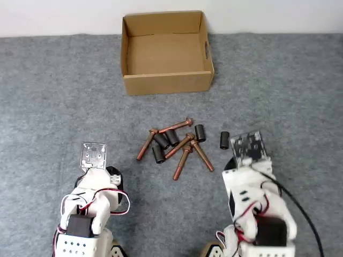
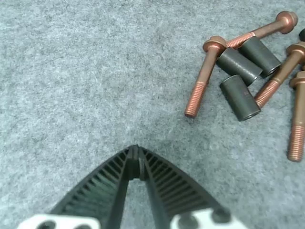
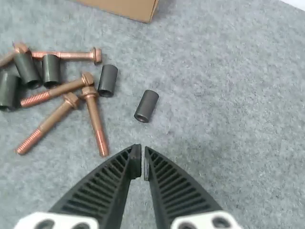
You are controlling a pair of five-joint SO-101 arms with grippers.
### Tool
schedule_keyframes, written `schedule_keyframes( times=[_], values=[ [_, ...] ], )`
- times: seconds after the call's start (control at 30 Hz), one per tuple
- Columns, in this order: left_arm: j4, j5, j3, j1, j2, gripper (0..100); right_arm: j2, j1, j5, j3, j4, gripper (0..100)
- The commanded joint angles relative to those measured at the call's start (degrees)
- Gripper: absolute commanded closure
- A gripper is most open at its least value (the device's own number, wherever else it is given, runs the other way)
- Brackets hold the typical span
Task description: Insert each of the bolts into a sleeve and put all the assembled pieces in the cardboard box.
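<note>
High view: bolts (image 1: 182,162) and sleeves (image 1: 172,137) lie jumbled, unassembled, between left gripper (image 2: 136,153) and right gripper (image 3: 143,156), both pressed together on nothing, seemingly poised to start; cardboard box (image 1: 166,84) sits far behind, unfilled.

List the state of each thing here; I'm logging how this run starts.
Cardboard box: open on top, nothing inside.
Bolts: five, lying loose in a pile, none in a sleeve.
Sleeves: five, lying on their sides, all empty.
Left gripper: jaws shut, holding nothing.
Right gripper: jaws shut, holding nothing.
</note>
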Motion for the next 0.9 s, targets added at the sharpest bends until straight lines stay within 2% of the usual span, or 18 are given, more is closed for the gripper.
schedule_keyframes(
  times=[0.0, 0.3, 0.37, 0.6, 0.77, 0.87],
  values=[
    [0.4, 0.4, -0.2, -0.2, -0.4, 100, 17.1, -0.6, -3.5, -11.0, -2.8, 98.7],
    [0.4, 0.4, -0.2, -0.2, -0.4, 100, 53.1, -0.2, -2.6, -36.0, -2.5, 98.4],
    [0.4, 0.4, -0.2, -0.2, -0.4, 100, 58.8, -0.7, -1.0, -39.0, -2.3, 96.8],
    [0.4, 0.4, -0.2, -0.2, -0.4, 100, 78.3, -0.4, -5.2, -46.3, -2.4, 95.3],
    [0.4, 0.4, -0.2, -0.2, -0.4, 100, 89.2, -0.7, -8.2, -51.1, -2.4, 78.6],
    [0.4, 0.4, -0.2, -0.2, -0.4, 100, 93.3, -1.8, -9.0, -54.0, -2.6, 77.6]
  ],
)
